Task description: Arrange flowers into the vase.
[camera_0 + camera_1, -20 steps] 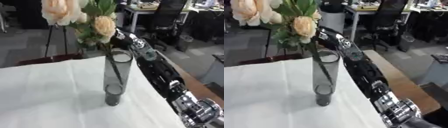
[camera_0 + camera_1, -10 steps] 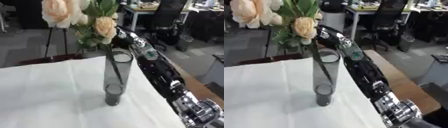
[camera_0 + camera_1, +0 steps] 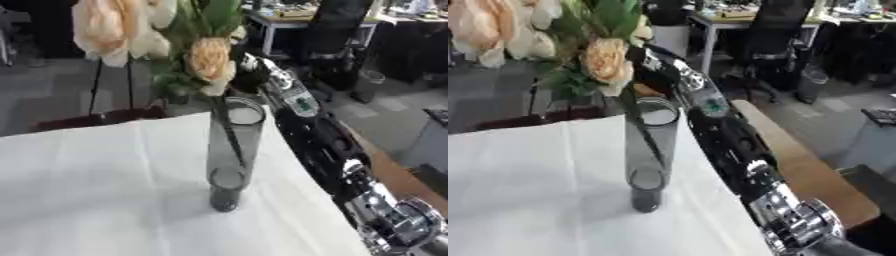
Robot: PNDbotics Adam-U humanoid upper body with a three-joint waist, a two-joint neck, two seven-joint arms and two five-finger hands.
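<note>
A tall, dark, see-through vase (image 3: 231,152) stands upright on the white cloth (image 3: 96,185) that covers the desk, near the cloth's right edge. A bunch of flowers (image 3: 179,42), with pale peach blooms and green leaves, sits above the rim of the vase, and at least one thin stem (image 3: 229,135) already runs down inside the glass, slanting toward the bottom. The blooms spread mostly to the left of the vase and above it.

The right hand (image 3: 248,75) reaches in from behind and to the right of the vase, above the rim and tucked under the leaves. The blooms cover most of it, so I cannot tell whether its fingers are closed on the stems or standing apart from them. The long black forearm runs from the lower right corner up to the vase. The left hand does not show in either view.

The flowers look light but top-heavy: big soft heads on thin stems that would bend or snap if squeezed hard or pushed sideways. The petals would bruise, so the place to take hold is the bundle of stems just below the leaves, not the blooms. The vase is narrow, tall and probably smooth glass, so a sideways nudge at the rim could tip it. Lowering the stems straight down its middle seems the safest way to settle them.
</note>
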